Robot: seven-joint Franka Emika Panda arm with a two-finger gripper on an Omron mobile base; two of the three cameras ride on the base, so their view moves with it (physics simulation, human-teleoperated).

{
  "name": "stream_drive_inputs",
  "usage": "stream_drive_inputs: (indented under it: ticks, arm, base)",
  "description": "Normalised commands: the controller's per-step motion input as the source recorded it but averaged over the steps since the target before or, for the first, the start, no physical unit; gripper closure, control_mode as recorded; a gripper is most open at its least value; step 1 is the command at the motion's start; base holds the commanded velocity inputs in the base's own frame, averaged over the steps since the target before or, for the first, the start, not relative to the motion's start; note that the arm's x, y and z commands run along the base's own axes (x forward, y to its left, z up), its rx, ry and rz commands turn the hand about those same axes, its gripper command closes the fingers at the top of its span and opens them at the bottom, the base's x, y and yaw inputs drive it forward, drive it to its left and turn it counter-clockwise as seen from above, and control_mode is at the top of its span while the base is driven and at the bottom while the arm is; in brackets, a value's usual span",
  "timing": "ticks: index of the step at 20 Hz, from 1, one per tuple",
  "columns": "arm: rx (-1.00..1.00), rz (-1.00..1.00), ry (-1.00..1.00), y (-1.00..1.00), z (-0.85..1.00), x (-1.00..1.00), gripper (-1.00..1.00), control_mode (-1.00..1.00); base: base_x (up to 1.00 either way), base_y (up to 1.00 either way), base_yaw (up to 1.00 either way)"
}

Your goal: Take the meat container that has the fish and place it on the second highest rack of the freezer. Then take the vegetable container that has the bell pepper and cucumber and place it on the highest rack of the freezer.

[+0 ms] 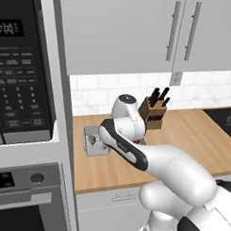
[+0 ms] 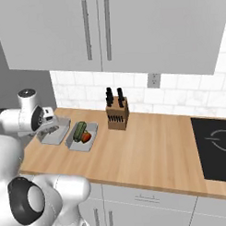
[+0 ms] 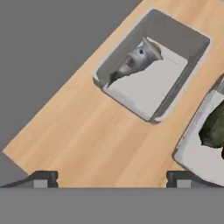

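While the gripper (image 3: 112, 178) hangs above the wooden bench (image 2: 153, 145) with its jaws spread wide and nothing between them, the fish (image 3: 133, 60) lies in its grey tray (image 3: 175, 89) just ahead of the fingertips (image 3: 43, 178) in the hand view. Beside that tray, a second tray (image 2: 75, 144) holds the cucumber (image 2: 80, 130) and the bell pepper (image 2: 86, 137), the two touching. Both trays sit at the left end of the bench, near the grey wall. A knife block (image 2: 117, 113) stands further right, by the tiled wall, well apart from the trays. In the left base view the arm's wrist covers part of the fish tray
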Motion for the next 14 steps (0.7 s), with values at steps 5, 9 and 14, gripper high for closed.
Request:
stream_drive_inputs:
  ticks: [5, 9, 14]
  arm:
    - [-0.13, 0.27, 0.11, 0.27, -0.8, 0.41, -1.0, -1.0]
    - [-0.02, 0.09, 0.06, 0.0, -0.18, 0.34, -1.0, -1.0]
    - [-0.03, 0.0, 0.0, 0.23, 0.0, 0.23, -1.0, -1.0]
  base:
    - [0.0, 0.0, 0.0]
    - [0.0, 0.0, 0.0]
    - [0.0, 0.0, 0.0]
